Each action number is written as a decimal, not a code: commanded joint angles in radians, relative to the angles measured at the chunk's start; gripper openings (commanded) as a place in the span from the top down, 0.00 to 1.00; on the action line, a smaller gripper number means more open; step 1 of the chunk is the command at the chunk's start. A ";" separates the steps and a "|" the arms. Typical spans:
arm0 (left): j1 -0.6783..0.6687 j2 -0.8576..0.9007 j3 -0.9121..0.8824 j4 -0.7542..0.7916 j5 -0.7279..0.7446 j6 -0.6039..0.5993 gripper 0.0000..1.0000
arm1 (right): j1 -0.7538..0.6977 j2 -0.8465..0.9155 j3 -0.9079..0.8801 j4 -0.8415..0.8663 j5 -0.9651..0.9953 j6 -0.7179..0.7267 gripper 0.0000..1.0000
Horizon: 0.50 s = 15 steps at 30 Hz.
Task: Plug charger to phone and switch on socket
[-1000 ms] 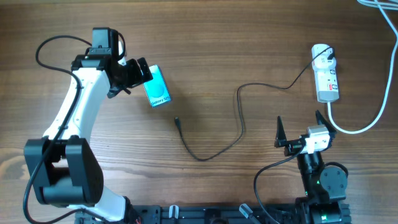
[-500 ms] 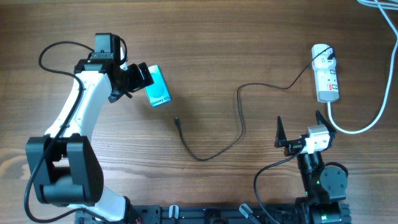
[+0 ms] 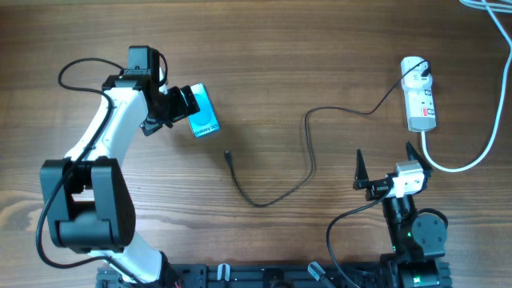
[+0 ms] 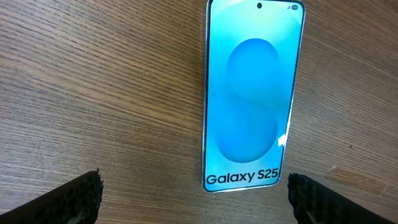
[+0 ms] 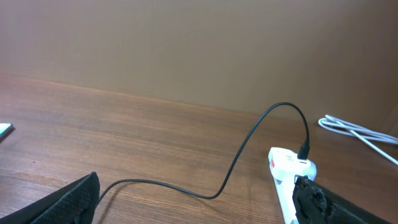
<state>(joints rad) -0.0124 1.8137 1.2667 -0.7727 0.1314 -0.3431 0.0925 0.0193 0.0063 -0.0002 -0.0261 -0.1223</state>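
Though overhead puts the wide-open, empty left gripper [image 3: 179, 101] just beside the phone [image 3: 203, 112] (right gripper [image 3: 384, 158], also wide, sits well apart), left wrist shows it ahead, right of centre, on the desk [image 4: 93, 93], long axis pointing away; right wrist shows charger [image 5: 242, 149] and socket [image 5: 286, 165].

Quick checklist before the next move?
1. Left pincer open: ok.
2. Phone flat, screen up: ok, but nearer the right finger than the left.
3. Right pincer open and empty: ok.
4. Charger plug seated in socket: ok.
5. Connector tip lying loose, apart from phone, reachable: ok.
6. Socket switched on: cannot tell.
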 commanded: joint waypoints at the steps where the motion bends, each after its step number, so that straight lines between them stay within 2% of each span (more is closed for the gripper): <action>1: -0.007 0.014 -0.006 0.003 0.002 -0.010 0.00 | -0.005 -0.012 -0.001 0.003 -0.012 -0.008 0.00; 15: -0.037 0.016 -0.007 0.003 0.001 -0.010 0.00 | -0.005 -0.012 -0.001 0.003 -0.012 -0.009 0.00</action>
<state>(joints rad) -0.0387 1.8160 1.2667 -0.7727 0.1314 -0.3431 0.0925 0.0193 0.0063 -0.0002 -0.0257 -0.1223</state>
